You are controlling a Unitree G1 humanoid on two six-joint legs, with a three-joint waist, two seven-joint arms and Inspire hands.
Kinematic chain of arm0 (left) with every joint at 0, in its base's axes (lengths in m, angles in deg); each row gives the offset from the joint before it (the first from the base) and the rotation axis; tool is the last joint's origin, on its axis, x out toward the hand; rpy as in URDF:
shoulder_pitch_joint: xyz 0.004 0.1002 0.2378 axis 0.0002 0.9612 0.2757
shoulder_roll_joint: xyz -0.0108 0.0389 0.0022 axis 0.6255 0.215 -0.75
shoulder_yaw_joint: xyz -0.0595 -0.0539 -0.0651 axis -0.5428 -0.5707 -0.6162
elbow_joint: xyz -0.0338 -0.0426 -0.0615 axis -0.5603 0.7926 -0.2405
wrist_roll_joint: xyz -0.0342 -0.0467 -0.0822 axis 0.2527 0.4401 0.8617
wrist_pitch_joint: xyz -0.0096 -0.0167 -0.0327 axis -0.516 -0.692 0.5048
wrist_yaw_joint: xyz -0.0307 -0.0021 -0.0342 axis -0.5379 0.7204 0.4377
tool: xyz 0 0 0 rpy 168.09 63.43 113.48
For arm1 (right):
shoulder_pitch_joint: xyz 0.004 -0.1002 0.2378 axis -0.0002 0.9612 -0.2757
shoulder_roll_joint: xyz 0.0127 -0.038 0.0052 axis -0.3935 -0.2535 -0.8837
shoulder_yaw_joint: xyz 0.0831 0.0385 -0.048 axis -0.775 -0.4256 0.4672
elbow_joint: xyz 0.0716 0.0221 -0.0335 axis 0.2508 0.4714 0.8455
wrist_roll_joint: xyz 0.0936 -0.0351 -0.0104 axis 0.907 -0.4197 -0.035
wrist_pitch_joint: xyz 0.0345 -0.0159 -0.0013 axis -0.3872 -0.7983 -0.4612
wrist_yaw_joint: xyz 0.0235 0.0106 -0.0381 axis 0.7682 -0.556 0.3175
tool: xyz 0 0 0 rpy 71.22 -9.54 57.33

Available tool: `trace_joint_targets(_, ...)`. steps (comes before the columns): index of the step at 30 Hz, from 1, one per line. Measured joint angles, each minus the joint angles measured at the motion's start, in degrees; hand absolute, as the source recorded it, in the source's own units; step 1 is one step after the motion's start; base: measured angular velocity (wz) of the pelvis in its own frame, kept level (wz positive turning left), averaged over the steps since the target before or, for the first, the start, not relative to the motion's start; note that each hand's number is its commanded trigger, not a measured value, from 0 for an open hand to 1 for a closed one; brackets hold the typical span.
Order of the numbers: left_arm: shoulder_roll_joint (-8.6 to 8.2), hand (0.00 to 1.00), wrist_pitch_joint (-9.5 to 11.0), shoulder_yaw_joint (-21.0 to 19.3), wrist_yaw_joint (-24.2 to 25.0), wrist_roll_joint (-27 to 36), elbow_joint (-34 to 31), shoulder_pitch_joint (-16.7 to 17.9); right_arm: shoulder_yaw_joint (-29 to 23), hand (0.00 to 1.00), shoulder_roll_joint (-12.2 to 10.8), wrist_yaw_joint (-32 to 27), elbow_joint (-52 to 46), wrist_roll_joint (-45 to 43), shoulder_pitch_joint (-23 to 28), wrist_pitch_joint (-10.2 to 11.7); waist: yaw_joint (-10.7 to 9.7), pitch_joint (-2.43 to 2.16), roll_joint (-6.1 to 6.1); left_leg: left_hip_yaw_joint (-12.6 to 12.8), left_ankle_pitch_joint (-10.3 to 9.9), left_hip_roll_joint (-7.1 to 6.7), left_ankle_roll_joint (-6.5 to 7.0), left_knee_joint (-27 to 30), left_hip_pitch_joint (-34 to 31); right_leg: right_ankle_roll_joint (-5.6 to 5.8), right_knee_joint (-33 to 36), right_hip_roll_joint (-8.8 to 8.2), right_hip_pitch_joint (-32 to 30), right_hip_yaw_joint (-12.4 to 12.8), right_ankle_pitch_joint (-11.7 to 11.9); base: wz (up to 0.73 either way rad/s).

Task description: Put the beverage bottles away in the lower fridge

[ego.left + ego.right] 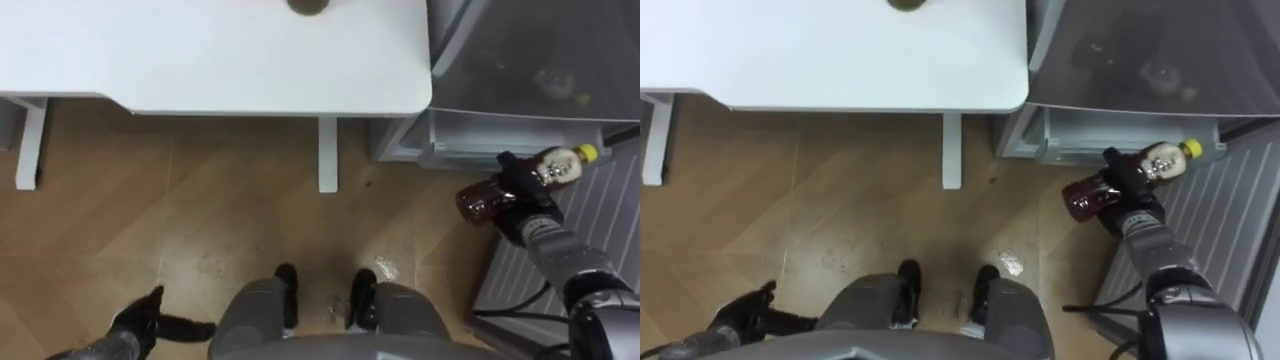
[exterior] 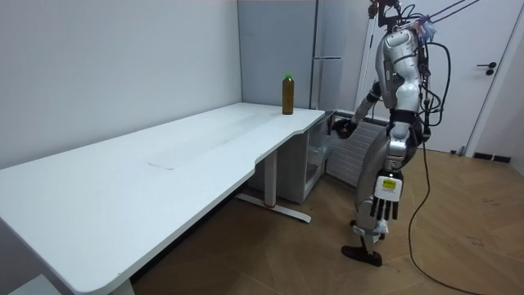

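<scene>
- Holding a bottle (image 1: 480,200) on its side, the right robot hand (image 1: 522,200) has its fingers curled round the bottle's middle.
- The lower fridge drawer (image 1: 520,130) stands open just ahead of that robot hand. The bottle is near its front edge but not yet inside, so I judge this drink about to go in.
- A second bottle (image 2: 287,94) stands upright on the table (image 1: 220,60), well off to the left of the holding robot hand and untouched. That one is left to fetch.
- Dim shapes in the fridge's shiny upper door include a reflection of the held bottle, and I cannot tell what the rest are.
- The held bottle is clear plastic with a dark brown drink, a pale label and a yellow cap pointing away to the right.
- The left robot hand (image 1: 140,320) hangs low at the robot's side, fingers relaxed and holding nothing.
</scene>
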Motion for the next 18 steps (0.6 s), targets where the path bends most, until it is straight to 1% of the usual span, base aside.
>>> trace_joint_targets(1, 0.01, 0.0, -0.2, 1.1, -0.3, 0.4, 0.1, -0.2, 0.0, 1.0, 0.5, -0.9, 0.4, 1.1, -1.6, 0.1, 0.3, 0.08, -0.04, 0.2, 0.1, 0.0, 0.11, 0.9, -1.9, 0.07, 1.1, 0.05, -2.1, 1.0, -0.1, 0.05)
trace_joint_targets(3, -0.06, 0.0, -0.3, 3.4, -1.4, 1.4, 1.2, -1.0, 0.0, 1.0, 1.0, -2.2, 0.6, 2.7, -3.9, 0.2, 1.2, 0.22, -0.1, 0.7, 0.1, -0.02, 0.15, 2.0, -4.3, -0.06, 2.7, -0.24, -4.8, 1.3, -0.1, -0.06)
trace_joint_targets(4, -0.06, 0.0, -0.3, 4.1, -2.0, 1.4, 1.3, -1.4, 0.0, 1.0, 1.0, -2.6, 0.7, 3.0, -4.8, 0.2, 1.2, 0.28, -0.16, 0.8, 0.2, -0.07, 0.25, 2.1, -4.9, -0.15, 3.1, -0.63, -5.6, 1.2, -0.2, 0.03)
trace_joint_targets(6, 0.01, 0.0, -0.2, 6.2, -3.7, 1.5, 1.3, -2.5, 0.0, 1.0, 1.1, -4.5, 0.6, 4.9, -7.3, 0.2, 1.1, 0.63, -0.38, 0.9, 0.4, -0.07, 0.29, 3.3, -7.3, -0.38, 5.1, -1.68, -8.1, 0.9, -0.8, 0.12)
trace_joint_targets(8, 0.03, 0.0, -0.2, 7.6, -4.6, 1.5, 1.3, -3.6, 0.0, 1.0, 1.5, -5.9, 0.6, 5.4, -9.1, 0.2, 1.3, 0.87, -0.63, 1.4, 0.4, -0.1, 0.31, 4.6, -9.5, -0.45, 6.9, -2.11, -10.3, 0.9, -1.4, 0.13)
trace_joint_targets(9, 0.03, 0.0, -0.1, 8.3, -5.1, 1.4, 1.2, -4.0, 0.1, 1.0, 1.8, -6.8, 0.6, 6.1, -10.3, 0.2, 1.3, 0.89, -0.67, 1.3, 0.4, -0.14, 0.32, 5.4, -11.1, -0.57, 7.9, -2.43, -11.8, 0.7, -1.6, 0.15)
trace_joint_targets(11, -0.18, 0.0, -0.3, 8.4, -5.5, 1.4, 1.2, -4.6, 0.0, 1.0, 2.5, -8.3, 0.4, 7.4, -11.7, 0.5, 1.5, 0.92, -0.71, 1.4, 0.3, -0.25, 0.37, 6.9, -13.2, -0.62, 9.2, -2.61, -13.9, 1.0, -1.8, 0.11)
trace_joint_targets(12, -0.25, 0.0, -0.3, 8.4, -5.6, 1.4, 1.3, -5.0, 0.0, 1.0, 2.8, -9.4, 0.3, 7.4, -12.7, 1.2, 1.6, 0.95, -0.69, 1.5, 0.3, -0.21, 0.42, 7.7, -14.3, -0.7, 10.0, -2.63, -15.1, 1.2, -1.9, 0.05)
trace_joint_targets(13, -0.28, 0.0, -0.4, 8.4, -5.9, 1.5, 1.3, -5.2, 0.0, 1.0, 2.9, -9.7, 0.3, 7.4, -13.2, 1.4, 1.6, 1.02, -0.62, 1.7, 0.2, -0.08, 0.44, 8.0, -14.7, -0.73, 10.2, -2.62, -15.5, 1.1, -1.9, 0.0)
trace_joint_targets(15, -0.31, 0.0, -0.4, 8.4, -6.8, 2.8, 1.3, -6.3, 0.0, 1.0, 3.8, -11.0, 0.3, 7.5, -15.7, 1.6, 1.8, 1.14, -0.41, 2.2, 0.1, 0.03, 0.57, 9.3, -16.9, -0.91, 11.7, -2.79, -17.7, 1.3, -2.2, 0.0)
trace_joint_targets(17, -0.34, 0.0, -0.5, 8.4, -7.1, 3.8, 1.3, -7.1, 0.0, 1.0, 4.5, -11.8, 0.2, 7.5, -17.2, 1.9, 1.9, 1.25, -0.21, 2.2, 0.0, -0.04, 0.61, 10.1, -18.1, -0.98, 12.7, -2.94, -18.9, 1.3, -2.5, 0.05)
trace_joint_targets(18, -0.34, 0.0, -0.4, 8.4, -7.3, 4.1, 1.3, -7.5, 0.0, 1.0, 4.9, -12.1, 0.2, 7.5, -17.9, 2.3, 2.3, 1.26, -0.21, 2.3, 0.0, -0.01, 0.63, 10.1, -18.7, -1.0, 13.1, -2.98, -19.5, 1.3, -2.6, 0.05)
